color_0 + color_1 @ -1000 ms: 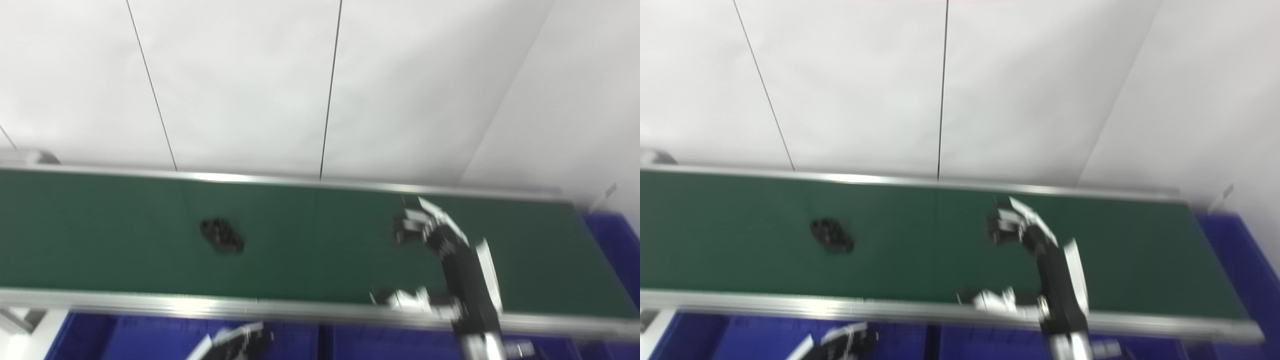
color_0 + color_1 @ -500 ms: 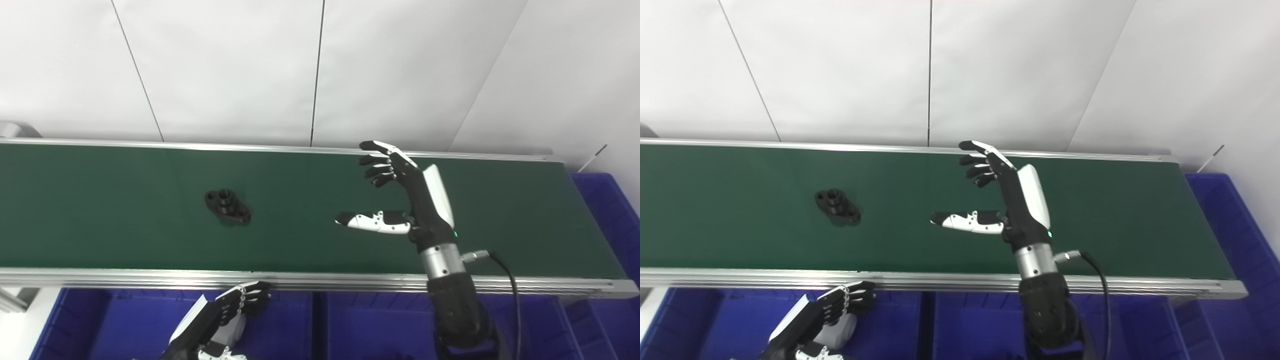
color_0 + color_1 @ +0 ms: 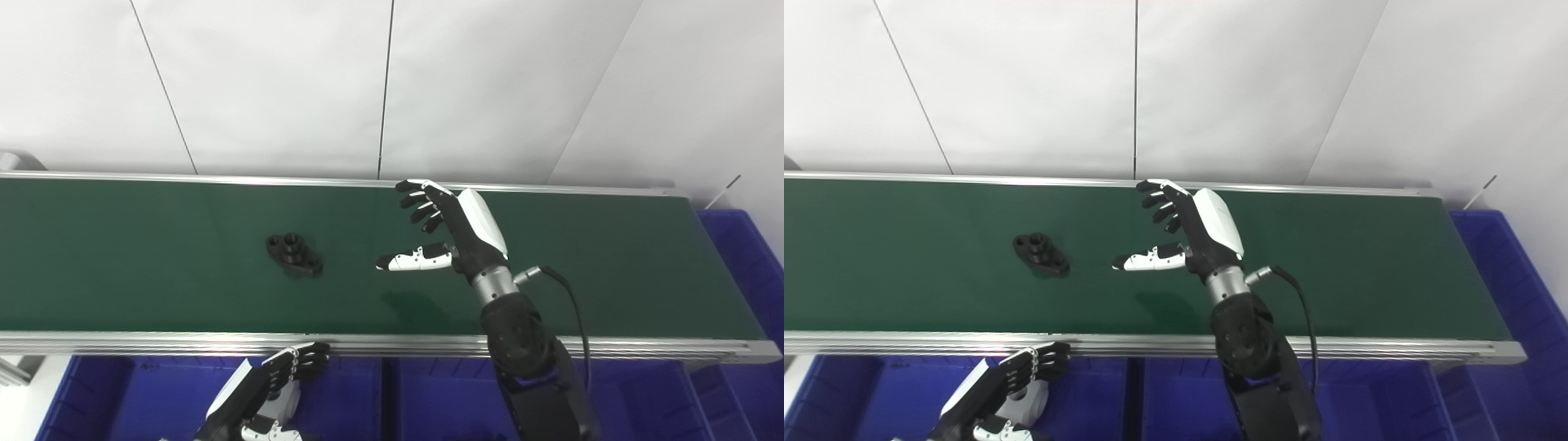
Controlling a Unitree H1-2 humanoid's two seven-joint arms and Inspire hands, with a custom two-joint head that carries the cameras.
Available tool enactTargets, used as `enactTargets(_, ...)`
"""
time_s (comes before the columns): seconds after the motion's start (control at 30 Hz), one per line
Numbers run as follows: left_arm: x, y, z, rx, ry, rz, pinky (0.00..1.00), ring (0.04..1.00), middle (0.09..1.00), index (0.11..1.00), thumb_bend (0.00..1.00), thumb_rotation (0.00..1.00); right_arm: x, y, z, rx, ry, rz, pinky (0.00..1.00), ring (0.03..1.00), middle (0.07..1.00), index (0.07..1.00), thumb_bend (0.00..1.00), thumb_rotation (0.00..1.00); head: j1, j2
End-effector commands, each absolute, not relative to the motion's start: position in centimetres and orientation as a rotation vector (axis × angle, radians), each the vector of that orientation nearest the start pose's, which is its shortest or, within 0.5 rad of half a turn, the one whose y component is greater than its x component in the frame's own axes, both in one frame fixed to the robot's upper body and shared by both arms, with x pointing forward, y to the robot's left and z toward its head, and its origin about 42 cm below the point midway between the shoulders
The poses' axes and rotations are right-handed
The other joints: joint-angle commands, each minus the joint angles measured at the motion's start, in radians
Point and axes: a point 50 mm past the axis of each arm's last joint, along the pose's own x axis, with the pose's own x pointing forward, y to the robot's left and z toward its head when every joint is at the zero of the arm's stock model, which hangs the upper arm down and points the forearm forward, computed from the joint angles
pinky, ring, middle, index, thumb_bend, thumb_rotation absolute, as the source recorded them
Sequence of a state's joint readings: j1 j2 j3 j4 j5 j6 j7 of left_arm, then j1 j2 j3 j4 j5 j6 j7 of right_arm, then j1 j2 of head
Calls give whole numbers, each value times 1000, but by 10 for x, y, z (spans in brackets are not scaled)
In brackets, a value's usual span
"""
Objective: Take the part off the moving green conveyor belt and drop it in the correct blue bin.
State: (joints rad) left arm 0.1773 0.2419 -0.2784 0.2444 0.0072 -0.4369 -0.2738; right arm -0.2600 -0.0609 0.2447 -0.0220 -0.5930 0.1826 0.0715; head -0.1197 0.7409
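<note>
A small black flanged part (image 3: 294, 254) lies on the green conveyor belt (image 3: 153, 275), left of the middle. My right hand (image 3: 450, 229) hovers over the belt to the right of the part, open, fingers spread and thumb pointing left toward it, holding nothing. It also shows in the right eye view (image 3: 1188, 229), with the part (image 3: 1041, 254) a hand's width to its left. My left hand (image 3: 266, 389) hangs low over the blue bins below the belt's near rail, fingers loosely curled, empty.
Blue bins (image 3: 429, 398) line the near side under the belt's metal rail (image 3: 184, 343). Another blue bin (image 3: 750, 257) stands at the belt's right end. A white panelled wall (image 3: 380, 86) rises behind the belt.
The part has travelled a little to the right on the belt. My right hand has moved left toward it and stayed open. The camera settled from a blurred tilt.
</note>
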Motion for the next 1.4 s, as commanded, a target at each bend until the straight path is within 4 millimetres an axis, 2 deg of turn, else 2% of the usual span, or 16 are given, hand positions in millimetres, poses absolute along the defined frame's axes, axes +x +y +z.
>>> enactTargets(0.0,196,223,18,207,-20,-556,736,762,800,809,932,354,366,-138,183,-736,-218,207,504,606,691,762,875,254,1,1)
enactTargets(0.13,198,221,18,217,-20,-561,744,764,801,807,941,353,380,-129,187,-853,-212,237,535,619,694,774,861,287,10,-3)
enactTargets(0.5,205,215,17,228,-27,-570,718,755,784,803,924,297,405,-107,189,-936,-200,312,577,642,684,785,884,284,13,-10)
enactTargets(0.93,210,210,17,240,-31,-587,684,747,785,809,910,285,419,-85,176,-1121,-189,392,615,678,717,795,859,283,19,-16)
enactTargets(1.37,208,205,21,249,-53,-581,673,726,772,806,905,289,416,-68,174,-1171,-186,436,635,692,730,799,888,299,23,-5)
